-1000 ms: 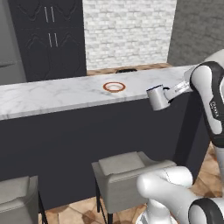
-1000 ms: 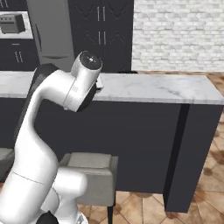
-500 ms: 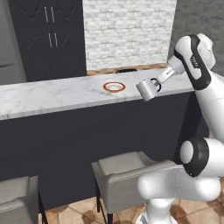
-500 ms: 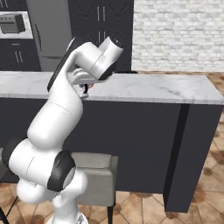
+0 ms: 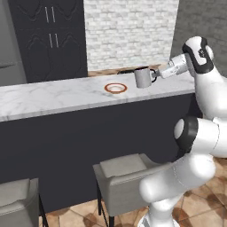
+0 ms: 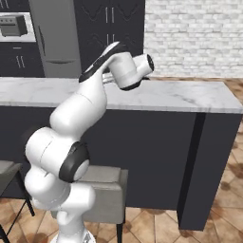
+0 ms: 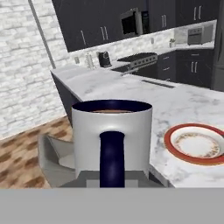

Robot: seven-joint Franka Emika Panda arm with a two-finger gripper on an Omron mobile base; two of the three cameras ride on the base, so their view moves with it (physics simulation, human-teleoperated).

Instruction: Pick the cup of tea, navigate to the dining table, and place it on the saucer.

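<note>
Cup of tea [image 5: 142, 77] is upright, held by its dark handle in the gripper [image 5: 155, 74], fingers clamped on the handle from the right side in the left base view. Hand view has the cup [image 7: 112, 134] dead centre, handle facing the camera, brown liquid just visible below the rim. In the left base view the cup sits above the dining table [image 5: 53, 95] top, toward its right end and near the front edge; can't tell if the base is touching the marble or just off it. Saucer [image 5: 115, 88] lies flat on the table just left of the cup, apart from it, not under it. Hand view puts the saucer [image 7: 197, 143] to the right of the cup, orange rim, white centre, nothing on it. Arm reaches in from the right over the table end. Two grey stools [image 5: 128, 175] stand along the near side of the dark base. Right base view: the arm's wrist hangs over the table [image 6: 180, 97] top.
</note>
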